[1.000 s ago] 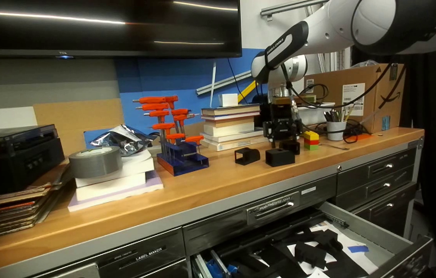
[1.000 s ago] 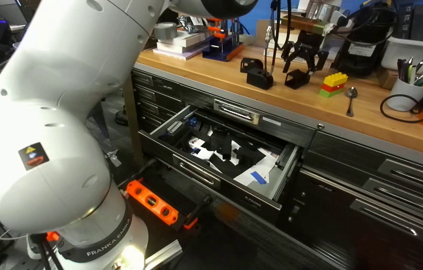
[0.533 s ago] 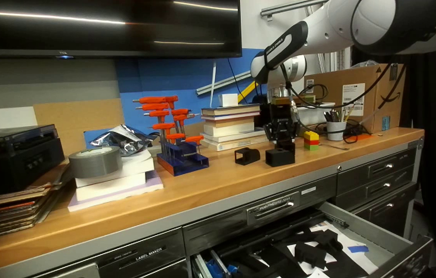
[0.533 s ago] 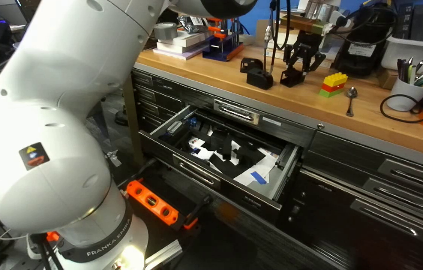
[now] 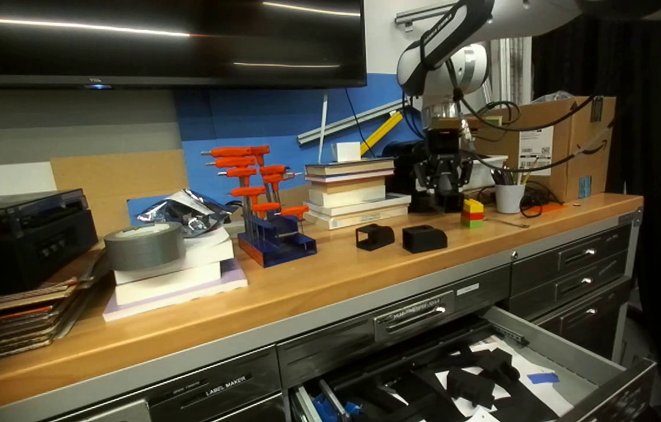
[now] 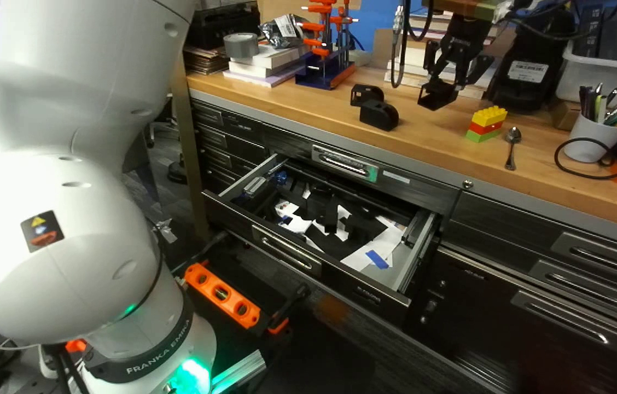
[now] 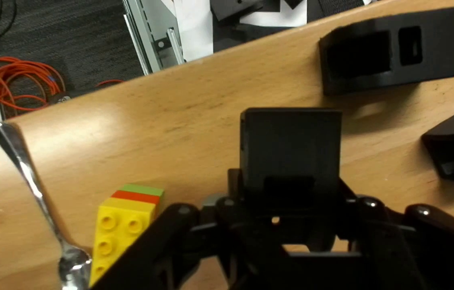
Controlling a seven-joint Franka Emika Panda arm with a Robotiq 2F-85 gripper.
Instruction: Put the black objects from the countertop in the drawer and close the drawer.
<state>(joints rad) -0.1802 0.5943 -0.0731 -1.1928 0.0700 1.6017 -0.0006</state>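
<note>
My gripper (image 6: 447, 82) is shut on a black object (image 6: 438, 96), a hollow blocky piece held just above the wooden countertop (image 5: 307, 281). In the wrist view the held piece sits between the fingers, hiding much of them. Two more black objects rest on the countertop to one side: a nearer one (image 6: 378, 115) and one behind it (image 6: 366, 94). The wrist view shows them at right, one black object (image 7: 442, 52) whole and the other cut by the edge. Below the countertop the drawer (image 6: 286, 249) stands pulled out, with dark pieces (image 5: 471, 385) and white paper inside.
A toy brick stack (image 6: 486, 123), a spoon (image 6: 512, 148) and a pen cup (image 6: 595, 134) stand close to the gripper. Behind are books (image 5: 348, 193) and a black boxy device (image 6: 530, 71). A hex-key rack (image 5: 278, 237) is farther along. Cables hang from the arm.
The gripper, open around the black object a second ago, has shut on it. It has since lifted it off the countertop and moved right with it. The other two objects and the drawer stayed put.
</note>
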